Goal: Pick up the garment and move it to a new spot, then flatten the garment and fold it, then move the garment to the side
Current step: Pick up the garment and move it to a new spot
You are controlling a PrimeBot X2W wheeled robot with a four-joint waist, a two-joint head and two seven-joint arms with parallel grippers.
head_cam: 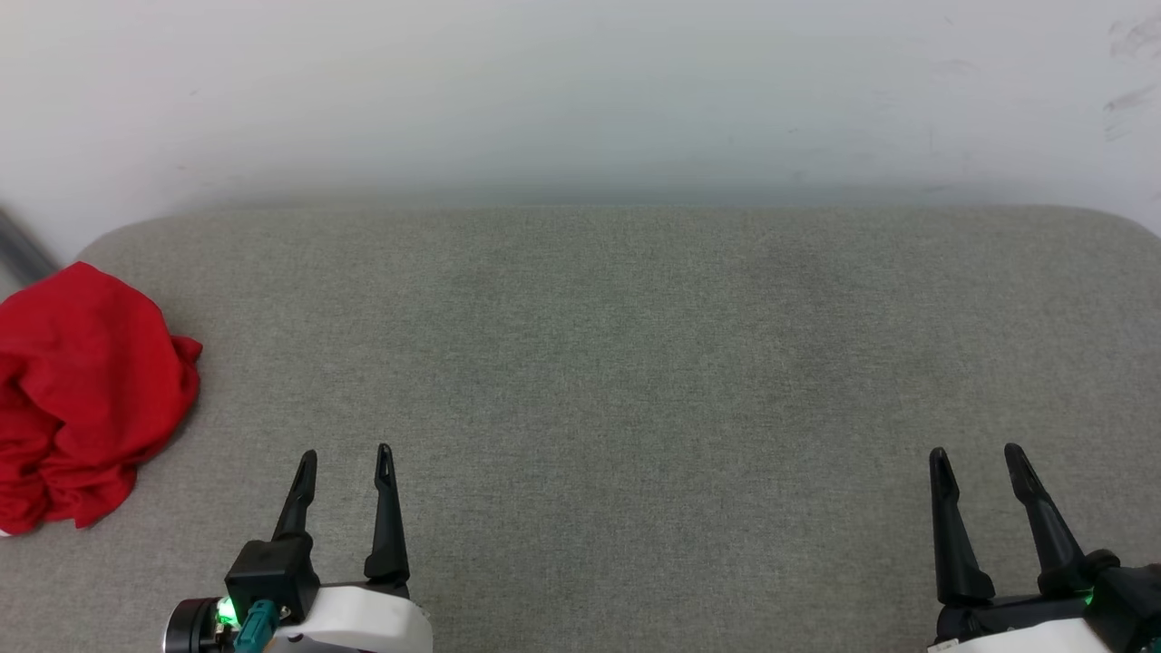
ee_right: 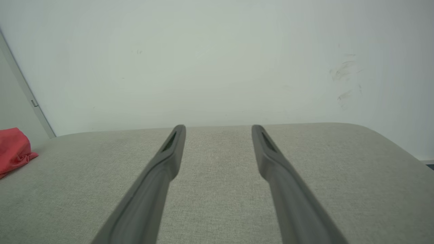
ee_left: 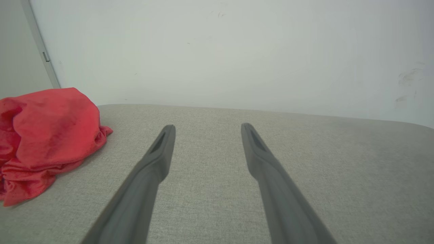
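2 grippers are hovering well above the grey table (head_cam: 635,345), both with jaws spread wide and nothing between them; the left gripper (head_cam: 346,451) and the right gripper (head_cam: 975,449) are pointing toward the pale wall (head_cam: 580,91). The garment (head_cam: 86,390) is lying as a crumpled red heap off to the left of the left gripper, near it but apart, and well apart from the right gripper; it is sitting by the table's left edge, partly running past the head view's border; no print or sleeve is showing in the bundle.

By my reading, the pick-up is not yet starting, and the left gripper is looking like the natural one to reach. The risks are coming from the heap itself; a sideways sweep could be nudging the cloth over the near edge instead of catching it; a shallow pinch could be taking 1 loose fold, leaving the rest dragging; grabbing blind into the bundle could be twisting it further, making the flattening harder.
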